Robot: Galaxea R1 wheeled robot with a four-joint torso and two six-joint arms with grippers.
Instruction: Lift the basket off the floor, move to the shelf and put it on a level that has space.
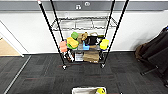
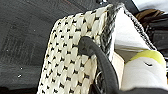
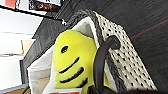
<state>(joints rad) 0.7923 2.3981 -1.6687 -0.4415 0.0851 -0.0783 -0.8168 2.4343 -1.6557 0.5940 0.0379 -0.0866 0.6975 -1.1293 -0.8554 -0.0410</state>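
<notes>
The shelf [image 1: 83,32] stands straight ahead against the white wall, black poles on small feet. Its upper wire-grid level [image 1: 83,23] is bare. The tier below carries colourful blocks [image 1: 72,42], and a brown box [image 1: 91,56] sits lower down. The basket [image 1: 88,90] shows at the near edge of the head view, over the dark carpet floor [image 1: 45,75], with a yellow toy [image 1: 100,91] inside. In the left wrist view the basket's woven side [image 2: 70,60] and dark handle [image 2: 100,60] are very close. In the right wrist view the yellow toy [image 3: 72,62] sits beside the other handle [image 3: 100,62].
A dark fabric heap [image 1: 155,52] lies on the right by the wall. A doorway with tan wooden floor [image 1: 7,48] opens at the left. Open carpet lies between the basket and the shelf's feet.
</notes>
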